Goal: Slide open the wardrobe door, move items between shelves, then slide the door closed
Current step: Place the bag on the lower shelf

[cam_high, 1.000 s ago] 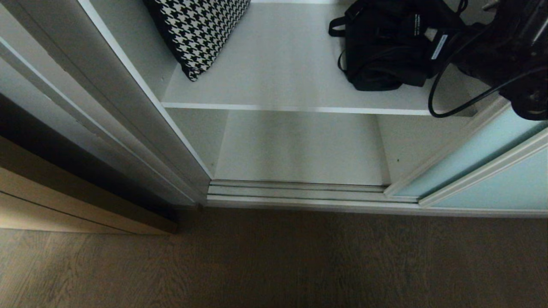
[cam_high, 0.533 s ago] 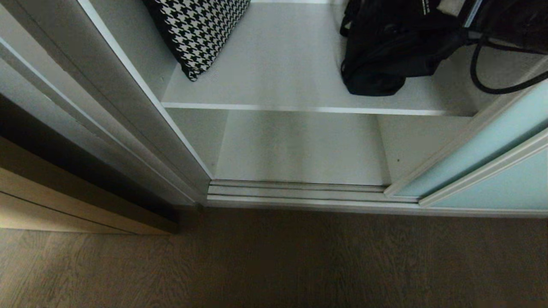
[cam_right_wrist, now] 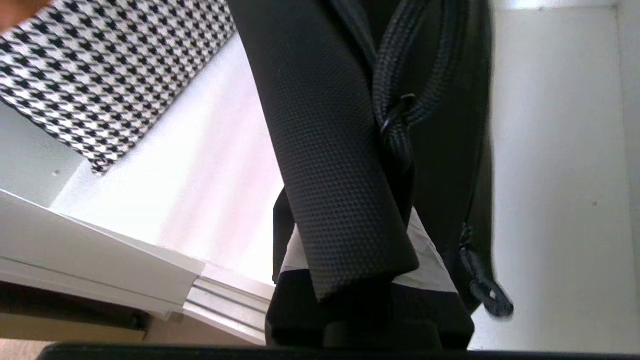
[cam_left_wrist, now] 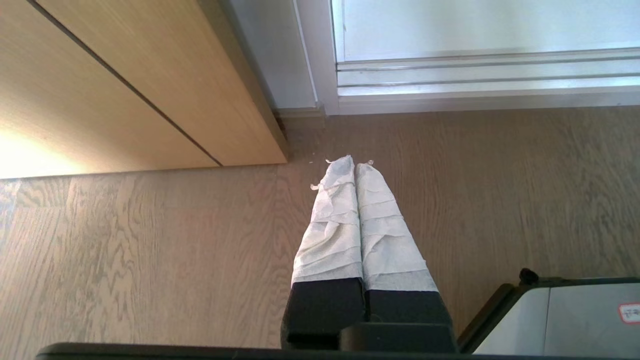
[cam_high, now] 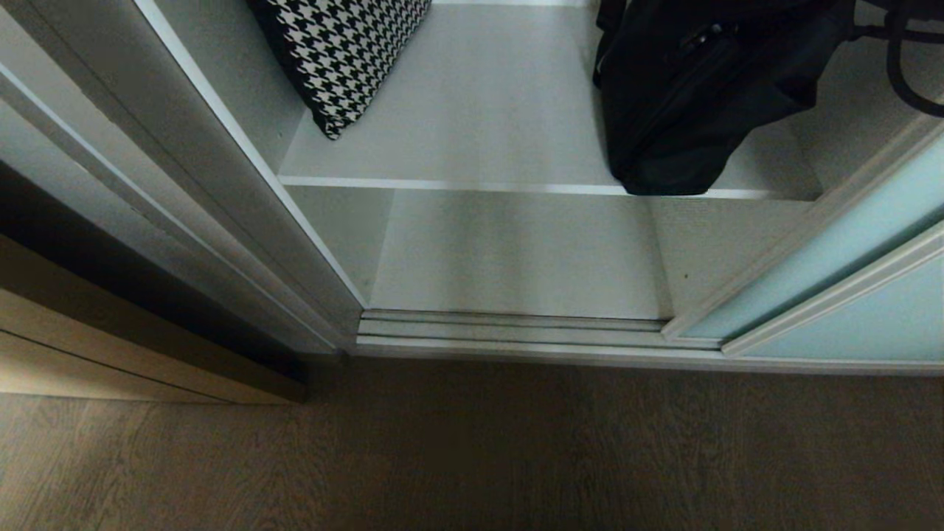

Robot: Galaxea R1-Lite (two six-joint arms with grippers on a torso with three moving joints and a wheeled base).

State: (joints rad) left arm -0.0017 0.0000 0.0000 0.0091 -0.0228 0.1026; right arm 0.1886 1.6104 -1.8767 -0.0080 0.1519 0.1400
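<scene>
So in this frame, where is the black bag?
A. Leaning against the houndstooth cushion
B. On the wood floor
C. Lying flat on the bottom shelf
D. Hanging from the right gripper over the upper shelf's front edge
D: the right gripper clamps the black bag by its strap, above the upper shelf.

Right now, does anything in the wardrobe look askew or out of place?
Yes. The black bag hangs slumped from the right gripper, which is shut on its strap; its bottom sags over the front edge of the shelf. The houndstooth cushion leans tilted against the left wall. Nothing looks spilled or damaged.
</scene>
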